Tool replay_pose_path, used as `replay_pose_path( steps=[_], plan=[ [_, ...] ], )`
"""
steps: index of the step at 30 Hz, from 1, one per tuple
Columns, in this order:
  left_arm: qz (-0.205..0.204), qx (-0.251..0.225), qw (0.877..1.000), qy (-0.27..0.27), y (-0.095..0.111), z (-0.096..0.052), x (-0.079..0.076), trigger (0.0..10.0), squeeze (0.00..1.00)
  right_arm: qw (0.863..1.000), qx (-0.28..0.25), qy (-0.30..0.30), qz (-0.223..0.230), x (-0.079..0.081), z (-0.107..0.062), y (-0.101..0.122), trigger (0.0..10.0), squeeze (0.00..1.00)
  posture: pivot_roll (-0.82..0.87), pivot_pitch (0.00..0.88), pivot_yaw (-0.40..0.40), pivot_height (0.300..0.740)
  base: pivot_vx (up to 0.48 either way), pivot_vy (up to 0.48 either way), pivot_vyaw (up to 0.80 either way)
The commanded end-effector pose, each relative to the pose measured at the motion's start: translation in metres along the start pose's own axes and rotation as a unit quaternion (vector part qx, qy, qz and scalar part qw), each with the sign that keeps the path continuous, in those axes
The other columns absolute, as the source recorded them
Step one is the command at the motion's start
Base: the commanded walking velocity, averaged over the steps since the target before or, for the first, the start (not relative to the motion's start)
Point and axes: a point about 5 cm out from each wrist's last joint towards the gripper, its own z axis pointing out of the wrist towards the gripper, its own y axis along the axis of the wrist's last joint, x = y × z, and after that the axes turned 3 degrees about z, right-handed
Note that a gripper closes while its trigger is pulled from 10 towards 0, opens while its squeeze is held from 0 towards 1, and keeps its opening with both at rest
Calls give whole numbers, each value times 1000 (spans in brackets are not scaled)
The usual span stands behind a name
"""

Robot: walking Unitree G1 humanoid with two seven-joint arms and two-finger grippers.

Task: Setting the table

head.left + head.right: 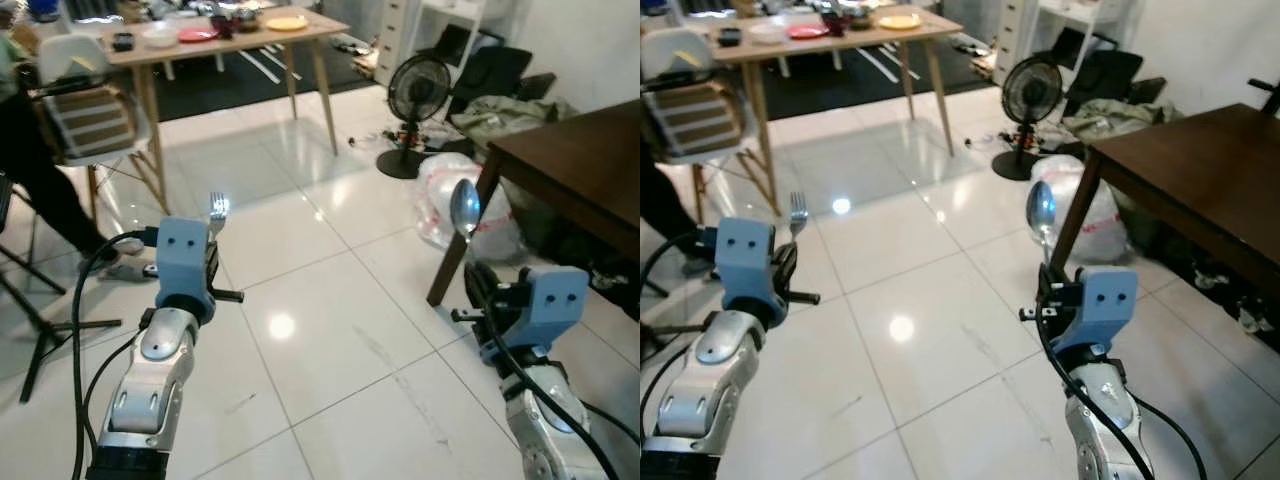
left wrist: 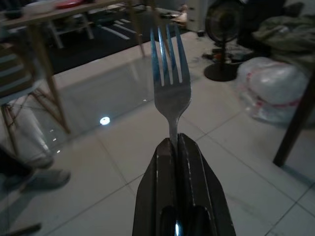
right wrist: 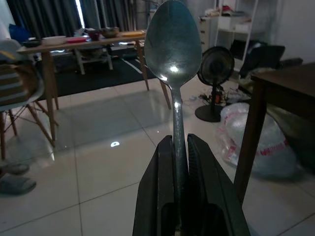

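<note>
My left gripper [image 2: 175, 140] is shut on the handle of a metal fork [image 2: 169, 86], which is about level with its tines forward [image 1: 218, 207] above the white tiled floor. My right gripper [image 3: 179, 140] is shut on a metal spoon [image 3: 172, 46], bowl forward [image 1: 464, 207], held in front of the corner of a dark wooden table [image 1: 590, 165] at the right. Far back at the left stands a light wooden table [image 1: 225, 45] carrying plates and bowls, among them a yellow plate [image 1: 287, 22] and a red plate [image 1: 197, 34].
A white chair [image 1: 85, 100] and a person's legs [image 1: 45, 195] are at the left beside the far table. A black floor fan [image 1: 415, 100], white plastic bags [image 1: 460, 200] and piled clothes [image 1: 505, 115] sit near the dark table. A tripod foot [image 1: 55, 335] stands at the left.
</note>
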Motion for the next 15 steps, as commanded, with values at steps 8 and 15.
replay_pose_path(
  steps=[8, 15],
  plan=[
    [6, -4, 1000, 3, 1, 0, 3, 10000, 0, 1000, -5, -4, 0, -1, -1, 1, 10000, 0, -16, 103, 103, 740, 472, 0, 0],
    [8, -4, 1000, 2, 1, 0, 3, 10000, 0, 1000, -9, -2, -4, -1, 1, 2, 10000, 0, -13, 102, 103, 740, 474, 0, 0]
  ],
)
